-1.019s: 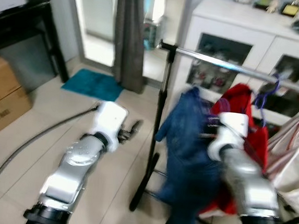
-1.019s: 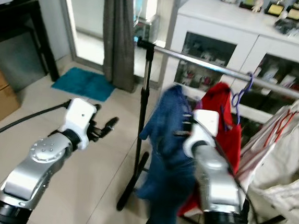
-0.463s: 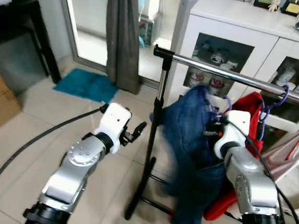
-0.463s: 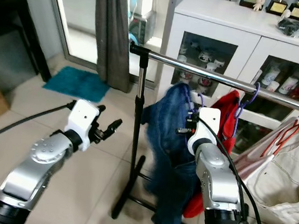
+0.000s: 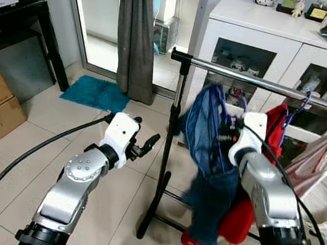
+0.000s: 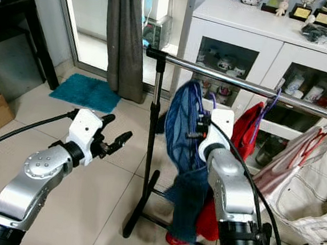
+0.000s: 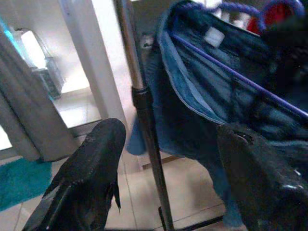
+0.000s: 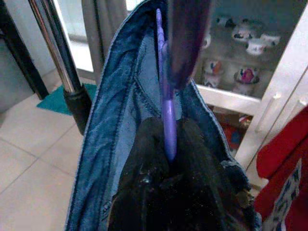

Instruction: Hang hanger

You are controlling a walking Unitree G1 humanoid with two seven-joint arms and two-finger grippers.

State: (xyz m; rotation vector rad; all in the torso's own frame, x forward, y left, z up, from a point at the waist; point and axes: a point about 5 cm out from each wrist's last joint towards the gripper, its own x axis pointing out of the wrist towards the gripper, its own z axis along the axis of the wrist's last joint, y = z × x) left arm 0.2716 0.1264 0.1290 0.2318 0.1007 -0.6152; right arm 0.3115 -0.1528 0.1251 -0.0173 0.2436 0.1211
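Hanger (image 8: 166, 91) with denim garment (image 5: 209, 161), pinched by right gripper (image 8: 168, 159) below rail (image 5: 258, 82).
Raise hook above rail before lowering; left gripper (image 7: 168, 159) waits wide apart.

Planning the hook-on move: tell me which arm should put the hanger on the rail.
Right. The right gripper is shut on the purple hanger carrying the denim garment, just below the rail. The left gripper is open, holds nothing, and sits left of the rack's post.

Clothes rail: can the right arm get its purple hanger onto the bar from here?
Probably yes. The right gripper, shut on the purple hanger carrying denim, sits just below the rail; that stretch between end post and red garment looks free.
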